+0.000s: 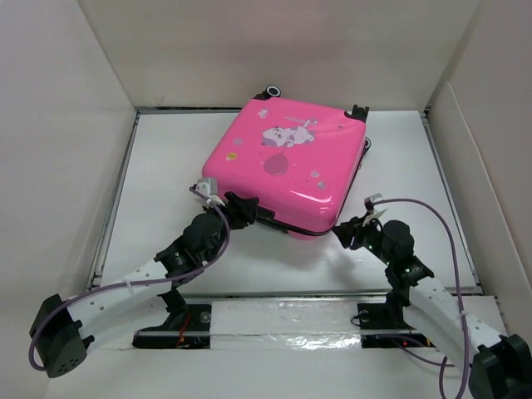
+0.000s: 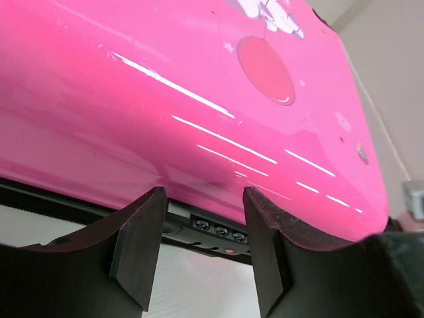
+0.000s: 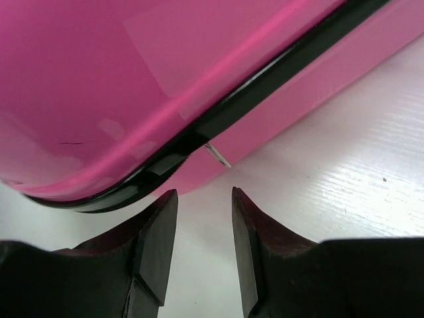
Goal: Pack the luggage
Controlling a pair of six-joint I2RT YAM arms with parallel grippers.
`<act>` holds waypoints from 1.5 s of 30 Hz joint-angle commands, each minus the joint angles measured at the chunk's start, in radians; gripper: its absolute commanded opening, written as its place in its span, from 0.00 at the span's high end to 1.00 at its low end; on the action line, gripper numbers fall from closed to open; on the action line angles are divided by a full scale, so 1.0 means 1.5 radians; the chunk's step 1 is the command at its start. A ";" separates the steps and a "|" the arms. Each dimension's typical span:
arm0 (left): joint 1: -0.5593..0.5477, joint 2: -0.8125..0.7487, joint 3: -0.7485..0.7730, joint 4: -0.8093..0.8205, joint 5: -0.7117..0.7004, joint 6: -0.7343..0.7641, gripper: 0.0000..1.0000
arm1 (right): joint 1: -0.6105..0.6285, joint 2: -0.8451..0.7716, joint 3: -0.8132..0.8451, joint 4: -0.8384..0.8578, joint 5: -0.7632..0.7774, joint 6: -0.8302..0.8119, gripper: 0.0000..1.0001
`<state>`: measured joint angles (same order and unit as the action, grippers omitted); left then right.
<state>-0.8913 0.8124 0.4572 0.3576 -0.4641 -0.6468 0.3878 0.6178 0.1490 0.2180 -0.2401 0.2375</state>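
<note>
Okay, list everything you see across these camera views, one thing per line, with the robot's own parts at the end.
luggage: one, bright pink with cartoon print, closed, flat on the table, towards the back.
wheels: at least two showing, black, on the luggage's far edge.
zipper trim: one band, black, along the luggage's seam.
zipper pull: one, silvery, at the seam by the near right corner.
lock panel: one, black, on the luggage's near side.
table: one, white.
walls: white, around the table.
cables: two, purple, one along each arm.
left gripper: black, open, at the lock panel.
right gripper: black, open, at the luggage's near right corner.
</note>
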 commanded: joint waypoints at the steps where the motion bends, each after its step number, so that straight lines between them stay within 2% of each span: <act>1: 0.003 -0.021 0.015 0.036 0.014 -0.015 0.53 | 0.005 0.044 0.027 0.107 -0.004 -0.045 0.55; 5: 0.003 -0.034 -0.016 0.025 0.059 -0.024 0.54 | 0.005 0.080 0.010 0.227 0.010 -0.081 0.54; 11: -0.072 -0.027 -0.048 -0.006 0.044 -0.013 0.61 | 0.011 0.121 -0.004 0.315 0.051 -0.106 0.53; 16: -0.131 0.029 -0.072 0.040 0.039 -0.028 0.62 | 0.011 0.172 -0.009 0.390 0.031 -0.121 0.55; 19: -0.144 0.078 -0.056 0.079 0.032 -0.026 0.61 | 0.011 0.199 -0.019 0.452 0.006 -0.111 0.62; 20: -0.144 0.089 -0.052 0.093 0.037 -0.021 0.61 | 0.018 0.204 -0.026 0.483 0.012 -0.109 0.71; 22: -0.144 0.124 -0.035 0.127 0.040 -0.004 0.61 | 0.024 0.206 -0.029 0.494 0.021 -0.111 0.82; 23: -0.144 0.137 -0.027 0.136 0.050 0.004 0.60 | 0.024 0.208 -0.028 0.495 0.027 -0.112 0.93; 24: -0.144 0.151 -0.007 0.147 0.054 0.009 0.60 | 0.031 0.209 -0.026 0.491 0.028 -0.113 0.98; 26: -0.144 0.197 0.011 0.160 0.066 0.029 0.59 | 0.038 0.206 -0.024 0.483 0.026 -0.107 1.00; 28: -0.150 0.240 0.035 0.187 0.070 0.035 0.58 | 0.059 0.185 -0.024 0.464 0.025 -0.092 1.00; 33: -0.150 0.297 0.085 0.248 0.048 0.083 0.56 | 0.154 0.096 -0.011 0.237 0.086 -0.049 1.00; 35: -0.123 0.317 0.102 0.253 0.043 0.090 0.55 | 0.214 0.045 -0.001 0.128 0.121 -0.020 1.00; 40: -0.073 0.343 0.136 0.249 0.033 0.101 0.54 | 0.340 -0.043 0.026 -0.055 0.150 0.068 1.00; 45: -0.060 0.329 0.139 0.262 0.037 0.097 0.54 | 0.445 -0.026 0.057 -0.112 0.159 0.100 1.00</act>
<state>-1.0447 1.3056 0.5690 0.5632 -0.3283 -0.5297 0.8875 0.5716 0.1719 0.1532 0.2680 0.2745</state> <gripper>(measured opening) 0.458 0.013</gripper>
